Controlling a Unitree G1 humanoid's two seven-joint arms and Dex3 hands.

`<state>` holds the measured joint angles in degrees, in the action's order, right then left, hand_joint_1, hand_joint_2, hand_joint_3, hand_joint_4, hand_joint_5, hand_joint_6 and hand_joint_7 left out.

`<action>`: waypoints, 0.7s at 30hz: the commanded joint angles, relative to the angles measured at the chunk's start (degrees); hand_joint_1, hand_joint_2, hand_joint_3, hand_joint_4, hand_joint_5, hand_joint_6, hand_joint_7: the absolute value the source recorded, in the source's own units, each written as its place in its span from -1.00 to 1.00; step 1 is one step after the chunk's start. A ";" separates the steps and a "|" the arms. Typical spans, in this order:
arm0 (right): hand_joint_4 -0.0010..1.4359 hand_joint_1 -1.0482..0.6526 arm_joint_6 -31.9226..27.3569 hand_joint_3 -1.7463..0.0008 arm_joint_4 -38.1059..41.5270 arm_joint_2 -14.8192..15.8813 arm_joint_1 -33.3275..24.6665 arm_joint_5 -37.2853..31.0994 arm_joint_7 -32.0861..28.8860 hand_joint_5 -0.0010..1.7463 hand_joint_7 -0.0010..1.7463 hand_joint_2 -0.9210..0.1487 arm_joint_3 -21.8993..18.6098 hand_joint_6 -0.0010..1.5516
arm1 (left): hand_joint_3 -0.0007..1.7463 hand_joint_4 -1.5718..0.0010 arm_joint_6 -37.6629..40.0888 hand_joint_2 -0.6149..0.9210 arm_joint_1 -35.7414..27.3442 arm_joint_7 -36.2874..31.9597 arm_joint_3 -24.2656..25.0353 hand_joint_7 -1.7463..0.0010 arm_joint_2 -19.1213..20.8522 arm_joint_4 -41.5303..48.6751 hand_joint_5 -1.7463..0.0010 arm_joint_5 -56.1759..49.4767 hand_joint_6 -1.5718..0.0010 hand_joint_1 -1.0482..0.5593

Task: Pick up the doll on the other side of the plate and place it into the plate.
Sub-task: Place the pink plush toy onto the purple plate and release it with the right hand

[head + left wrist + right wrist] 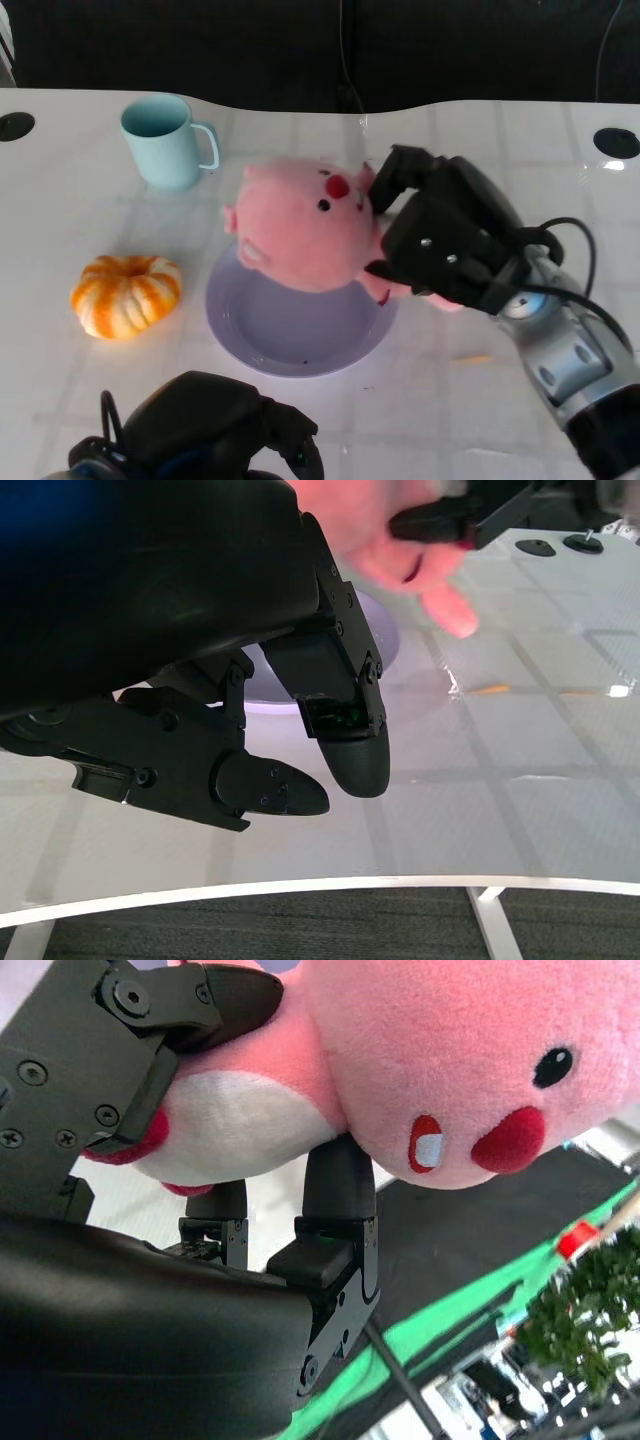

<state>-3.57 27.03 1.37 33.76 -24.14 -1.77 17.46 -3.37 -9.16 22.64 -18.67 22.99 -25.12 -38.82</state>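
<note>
My right hand (pixel 445 240) grips a pink plush doll (pixel 305 225) with a red nose, holding it over the far part of the lilac plate (pixel 290 335). In the right wrist view the doll (pixel 450 1070) fills the frame, with my fingers (pixel 335 1185) wrapped around its white belly. My left hand (pixel 215 430) rests low at the table's near edge and holds nothing; in the left wrist view its fingers (pixel 340 735) are curled inward over the bare table, and the doll (pixel 415 550) shows blurred beyond them.
A light blue mug (pixel 165 140) stands at the back left. An orange and white pumpkin (pixel 125 295) lies left of the plate. The white table's far edge runs behind the doll, with round black holes at both far corners.
</note>
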 commanded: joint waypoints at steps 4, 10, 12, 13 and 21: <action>0.22 0.10 1.66 -0.52 4.38 -1.98 3.38 -0.94 -2.72 0.98 0.60 0.16 1.17 0.09 | -0.83 -0.03 0.65 1.00 0.00 -0.20 -0.22 0.53 -0.08 -1.10 -0.42 -1.48 -0.27 0.02; -0.11 -0.03 -0.57 0.77 2.43 -2.81 2.26 -1.48 -1.11 -0.48 -0.89 -0.92 2.49 -0.09 | -0.82 -0.03 -0.34 1.00 -0.12 -1.10 0.22 0.55 -0.01 -0.22 -0.42 -0.96 -0.29 0.01; -0.27 -0.12 -0.38 0.87 2.00 -2.13 1.47 -1.90 -0.08 -0.59 -0.98 -0.98 3.20 -0.23 | -0.80 -0.03 -0.50 1.00 -0.28 -1.27 0.31 0.56 0.06 0.08 -0.43 -0.82 -0.29 0.01; -0.31 -0.16 -0.01 0.89 1.58 -1.59 0.89 -2.07 0.46 -0.60 -0.99 -0.99 3.54 -0.27 | -0.79 -0.02 -0.68 1.00 -0.36 -1.49 0.32 0.56 0.15 0.25 -0.43 -0.97 -0.29 0.01; -0.48 -0.38 -0.98 0.85 -6.51 2.77 -3.46 -3.70 5.75 -0.63 -1.00 -1.00 5.04 -0.40 | -0.80 -0.02 -0.63 1.00 -0.86 -1.37 0.31 0.57 0.51 0.15 -0.41 -1.02 -0.29 0.01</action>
<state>-4.26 22.70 2.72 31.22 -27.40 3.03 22.25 -3.92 -9.69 21.69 -18.62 22.86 -25.08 -39.85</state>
